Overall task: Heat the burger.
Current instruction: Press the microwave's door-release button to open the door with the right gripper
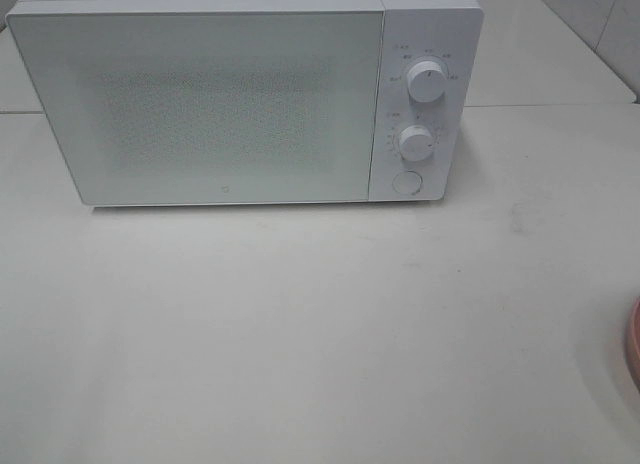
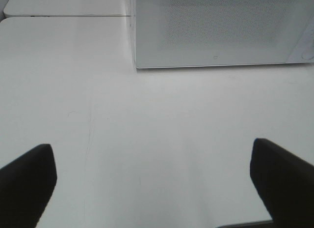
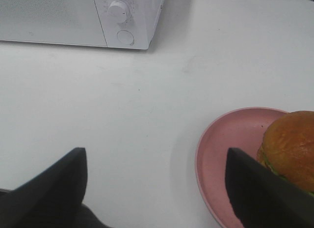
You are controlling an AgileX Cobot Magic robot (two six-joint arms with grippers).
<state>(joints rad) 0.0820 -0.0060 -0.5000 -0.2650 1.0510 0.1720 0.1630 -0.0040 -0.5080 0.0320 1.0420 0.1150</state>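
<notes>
right gripper (image 3: 154, 188): your jaws are spread wide with nothing in them, hanging over bare tabletop (image 1: 300, 334) just beside the plate.
left gripper (image 2: 152, 184): also wide open and empty, facing the microwave front.
burger (image 3: 289, 149): sits on the pink plate (image 3: 230, 139) at the right edge of the tabletop, untouched. Only a sliver of the plate rim shows from the high camera.
microwave (image 1: 200, 104): at the back edge of the tabletop, door shut, two dials and a round button (image 1: 406, 182) down its right side.
step: looks like the very start, nothing's been picked up or opened yet.
next move: you'll probably want that door open first, likely via the button, before the burger goes anywhere.
</notes>
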